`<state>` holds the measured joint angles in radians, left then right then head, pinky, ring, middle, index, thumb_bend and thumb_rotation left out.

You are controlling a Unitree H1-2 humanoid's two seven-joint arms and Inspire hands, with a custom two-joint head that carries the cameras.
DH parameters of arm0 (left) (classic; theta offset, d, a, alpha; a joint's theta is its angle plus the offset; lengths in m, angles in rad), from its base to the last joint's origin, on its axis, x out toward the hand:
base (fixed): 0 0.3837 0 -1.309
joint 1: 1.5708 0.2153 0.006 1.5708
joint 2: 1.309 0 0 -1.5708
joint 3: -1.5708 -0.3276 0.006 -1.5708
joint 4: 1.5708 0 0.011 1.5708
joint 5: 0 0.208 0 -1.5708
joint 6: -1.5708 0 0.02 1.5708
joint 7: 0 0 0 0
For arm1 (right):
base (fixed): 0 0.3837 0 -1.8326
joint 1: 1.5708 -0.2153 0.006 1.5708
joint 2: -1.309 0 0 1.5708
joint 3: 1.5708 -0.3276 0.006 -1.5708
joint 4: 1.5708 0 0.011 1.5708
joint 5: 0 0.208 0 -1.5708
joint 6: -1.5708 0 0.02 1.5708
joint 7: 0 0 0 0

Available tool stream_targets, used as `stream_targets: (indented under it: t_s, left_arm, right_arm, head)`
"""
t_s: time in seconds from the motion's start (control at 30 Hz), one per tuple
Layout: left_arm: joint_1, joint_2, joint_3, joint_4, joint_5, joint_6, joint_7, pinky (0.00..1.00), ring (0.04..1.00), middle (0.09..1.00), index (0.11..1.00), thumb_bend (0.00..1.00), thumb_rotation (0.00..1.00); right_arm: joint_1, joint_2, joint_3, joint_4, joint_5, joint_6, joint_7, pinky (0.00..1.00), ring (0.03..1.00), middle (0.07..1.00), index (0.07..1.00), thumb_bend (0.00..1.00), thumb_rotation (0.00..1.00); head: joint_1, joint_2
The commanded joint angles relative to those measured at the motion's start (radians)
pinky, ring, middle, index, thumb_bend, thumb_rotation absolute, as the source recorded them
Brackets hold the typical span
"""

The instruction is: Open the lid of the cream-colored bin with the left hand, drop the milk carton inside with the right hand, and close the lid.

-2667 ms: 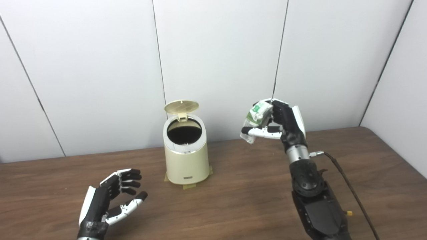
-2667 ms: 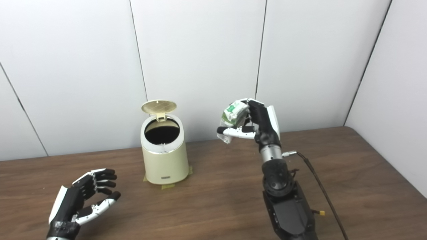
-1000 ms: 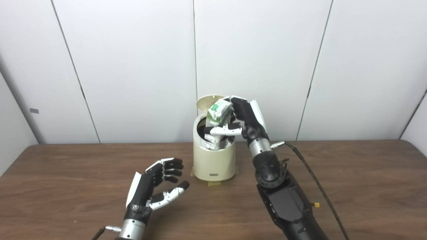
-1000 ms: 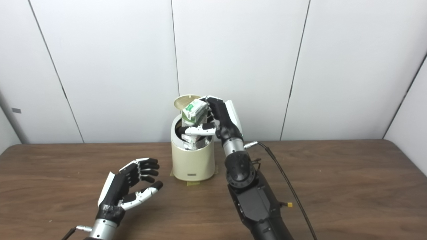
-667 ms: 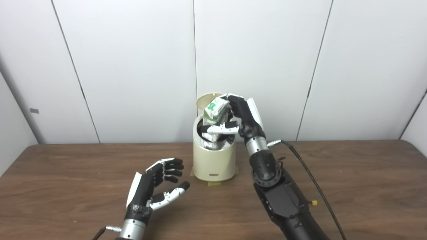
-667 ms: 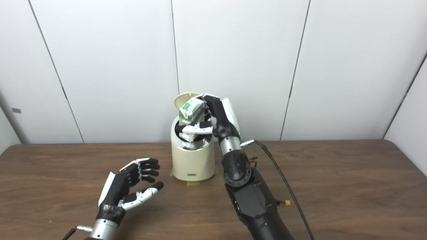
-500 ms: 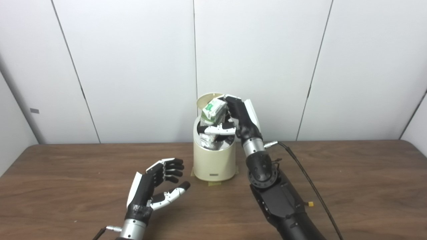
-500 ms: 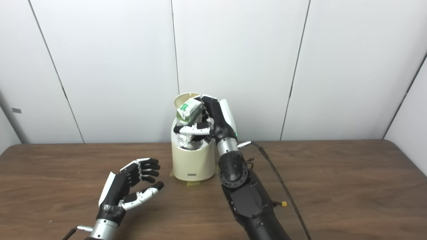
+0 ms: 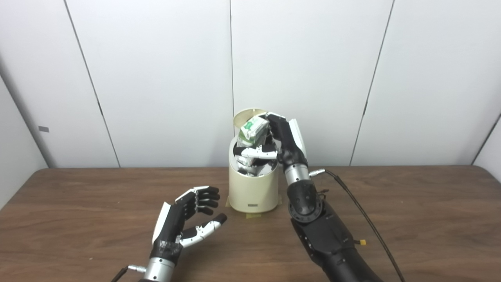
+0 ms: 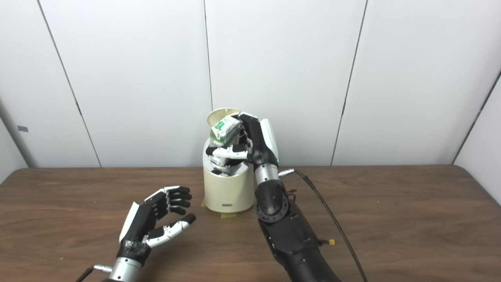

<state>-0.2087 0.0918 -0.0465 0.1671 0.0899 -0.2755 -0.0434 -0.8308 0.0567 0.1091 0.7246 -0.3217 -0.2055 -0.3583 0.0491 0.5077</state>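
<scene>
Left hand (image 9: 184, 223): above the wooden table (image 9: 78, 219), palm inward, fingers partly curled, holding nothing. Cream-colored bin (image 9: 253, 188): at table centre, lid (image 9: 243, 116) raised behind the opening. Milk carton (image 9: 252, 137): tilted, lower end inside the bin mouth, upper end above the rim. Right hand (image 9: 280, 143): fingers and thumb clamped on the carton over the bin.

White panelled walls (image 9: 156, 78) (brown table (image 9: 411, 219))
</scene>
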Motion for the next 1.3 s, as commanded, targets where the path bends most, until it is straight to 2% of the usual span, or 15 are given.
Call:
stream_targets:
  t_s: [0.0,0.23,0.53,0.77,0.83,0.9,0.93,0.97,1.0,1.1,1.27]
  left_arm:
    - [0.008,-0.008,-0.005,-0.019,-0.004,-0.011,-0.001,0.58,0.645,0.677,0.685,0.64,0.10]
    - [0.010,-0.001,-0.006,-0.019,0.008,-0.015,-0.001,0.58,0.636,0.670,0.680,0.64,0.12]
    - [0.018,-0.001,-0.006,-0.032,0.000,-0.003,-0.005,0.58,0.641,0.672,0.678,0.64,0.09]
    - [0.018,0.000,-0.009,-0.032,0.004,-0.004,-0.006,0.57,0.634,0.669,0.681,0.63,0.09]
    - [0.017,0.002,-0.009,-0.033,0.004,-0.001,-0.007,0.57,0.636,0.670,0.683,0.63,0.09]
    - [0.016,0.003,-0.009,-0.031,0.006,-0.003,-0.006,0.57,0.645,0.677,0.685,0.63,0.10]
    - [0.015,0.004,-0.009,-0.030,0.005,-0.003,-0.007,0.57,0.644,0.678,0.684,0.63,0.10]
    - [0.015,0.004,-0.009,-0.029,0.003,-0.002,-0.009,0.57,0.641,0.678,0.684,0.63,0.10]
    - [0.014,0.005,-0.010,-0.029,0.003,-0.002,-0.010,0.57,0.639,0.676,0.684,0.63,0.09]
    - [0.014,0.007,-0.011,-0.027,0.004,-0.006,-0.010,0.57,0.630,0.667,0.681,0.63,0.09]
    - [0.011,0.009,-0.014,-0.018,0.009,-0.015,-0.009,0.58,0.634,0.668,0.681,0.63,0.09]
  right_arm:
    - [-0.075,-0.001,-0.005,-0.012,-0.009,-0.050,-0.032,0.29,0.341,0.448,0.520,0.52,0.00]
    - [-0.069,-0.010,0.004,-0.004,-0.047,-0.052,-0.089,0.30,0.350,0.453,0.517,0.52,0.00]
    - [-0.061,-0.029,0.005,0.007,-0.069,-0.069,-0.103,0.30,0.352,0.453,0.519,0.52,0.00]
    - [-0.045,-0.055,0.024,-0.002,-0.068,-0.089,-0.057,0.31,0.355,0.447,0.521,0.52,0.00]
    - [-0.042,-0.079,0.061,-0.006,-0.098,-0.077,-0.023,0.32,0.378,0.449,0.523,0.52,0.00]
    - [-0.038,-0.107,0.105,-0.017,-0.132,-0.050,0.027,0.37,0.455,0.472,0.516,0.53,0.00]
    - [-0.035,-0.118,0.121,-0.023,-0.142,-0.035,0.048,0.41,0.514,0.559,0.595,0.69,0.05]
    - [-0.032,-0.124,0.130,-0.030,-0.147,-0.023,0.063,0.45,0.571,0.632,0.657,0.81,0.09]
    - [-0.028,-0.129,0.135,-0.037,-0.150,-0.013,0.072,0.47,0.598,0.665,0.682,0.86,0.10]
    - [-0.014,-0.134,0.134,-0.066,-0.148,0.013,0.094,0.51,0.641,0.736,0.717,0.88,0.09]
    - [-0.003,-0.140,0.130,-0.096,-0.146,0.040,0.127,0.53,0.650,0.753,0.721,0.88,0.09]
  head:
    - [-0.001,0.003]
    - [-0.008,0.006]
    - [-0.012,0.012]
    - [-0.012,0.012]
    - [-0.014,0.016]
    - [-0.015,0.016]
    - [-0.015,0.016]
    - [-0.015,0.016]
    - [-0.017,0.017]
    - [-0.018,0.017]
    - [-0.019,0.020]
